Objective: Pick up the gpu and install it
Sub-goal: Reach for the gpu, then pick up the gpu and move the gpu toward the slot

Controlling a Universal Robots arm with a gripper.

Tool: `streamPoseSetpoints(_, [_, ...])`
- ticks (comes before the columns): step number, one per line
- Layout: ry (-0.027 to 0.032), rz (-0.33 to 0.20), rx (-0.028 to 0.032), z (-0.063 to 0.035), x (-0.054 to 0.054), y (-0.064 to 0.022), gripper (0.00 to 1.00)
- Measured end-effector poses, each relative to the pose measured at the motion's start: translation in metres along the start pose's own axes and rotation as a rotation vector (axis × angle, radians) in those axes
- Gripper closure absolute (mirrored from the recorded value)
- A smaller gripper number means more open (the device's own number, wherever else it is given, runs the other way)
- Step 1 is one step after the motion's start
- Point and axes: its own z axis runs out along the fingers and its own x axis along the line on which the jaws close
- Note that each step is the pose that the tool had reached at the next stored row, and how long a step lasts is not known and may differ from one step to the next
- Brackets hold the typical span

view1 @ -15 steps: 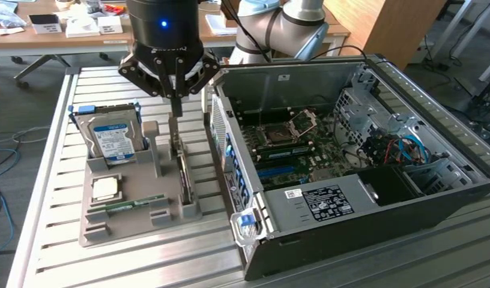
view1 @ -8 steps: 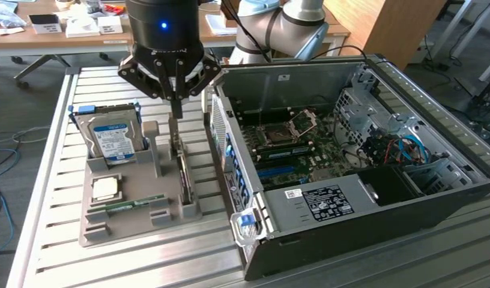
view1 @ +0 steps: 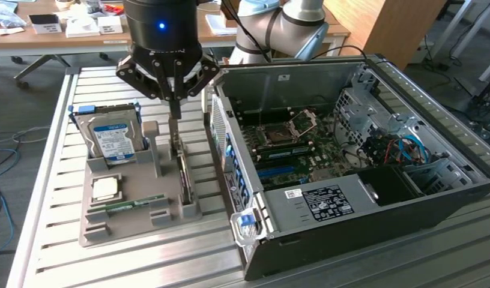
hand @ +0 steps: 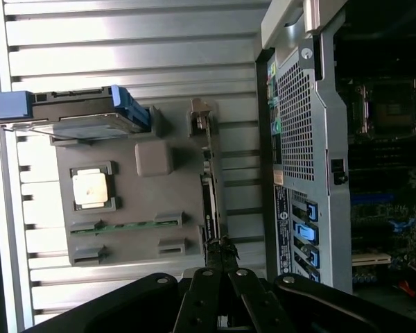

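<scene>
Single robot arm (view1: 287, 23), silver-grey tube segments, pale blue joint cap, bent at back of the scene in exterior view. Black cylindrical wrist (view1: 160, 24) upright, small blue light lit on its face. Black two-finger gripper (view1: 175, 111) points straight down. Outer linkages splayed to both sides; inner fingers (view1: 172, 90) meet in narrow point. Jaws closed, tips just above top edge of gpu (view1: 183, 177), a thin flat upright card with dark face and silver metal end bracket. Wrist view: black finger links converge at card's end.

A robotics lab: slatted aluminium bench (view1: 133, 264), opened computer case (view1: 349, 234), cluttered wooden desks (view1: 9, 39) behind.
</scene>
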Motion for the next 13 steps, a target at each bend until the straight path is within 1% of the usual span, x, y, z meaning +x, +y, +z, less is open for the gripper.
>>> streamPoseSetpoints(13, [0.0,0.0,-0.0001,0.0,0.0004,0.0,0.89])
